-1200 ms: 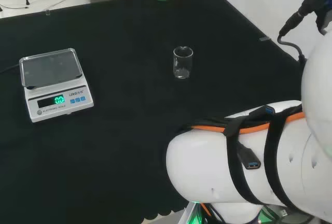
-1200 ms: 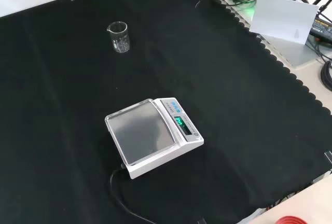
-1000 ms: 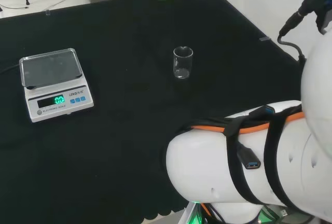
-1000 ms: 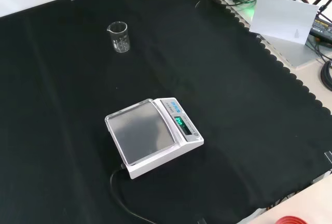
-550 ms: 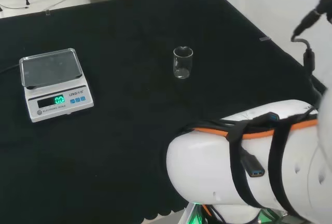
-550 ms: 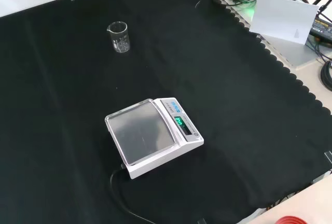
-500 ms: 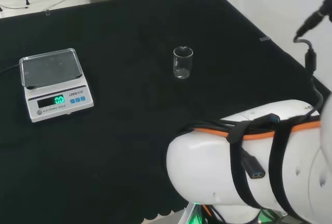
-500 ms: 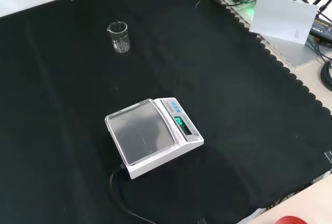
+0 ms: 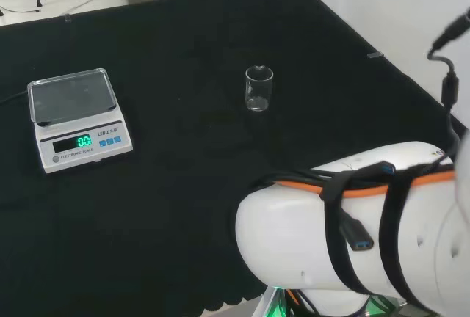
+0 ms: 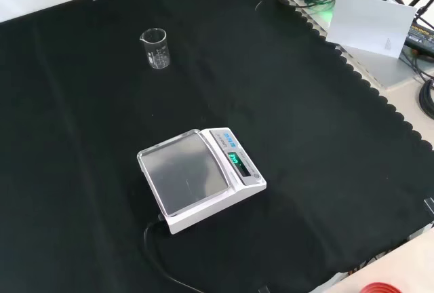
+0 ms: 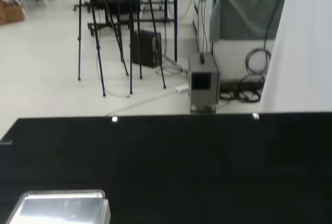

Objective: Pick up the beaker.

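Going left to right across the head view, the scale (image 9: 75,117) sits at the left with its display lit and its pan bare, then a stretch of black cloth (image 9: 176,185), then the beaker (image 9: 258,88) standing upright on its own near the middle, well apart from the scale, and at the right the arm's big white link (image 9: 345,243). From the front the beaker (image 10: 155,47) stands at the upper left, the scale (image 10: 200,178) lower and nearer the centre. The beaker looks empty, though clear glass makes that hard to swear to. I can't tell how the hand is set. For the reach, I'd bring the hand in from the side at mid-height, fingers spread wide enough to clear the rim, and close round the wall without nudging it, since a light glass tips easily
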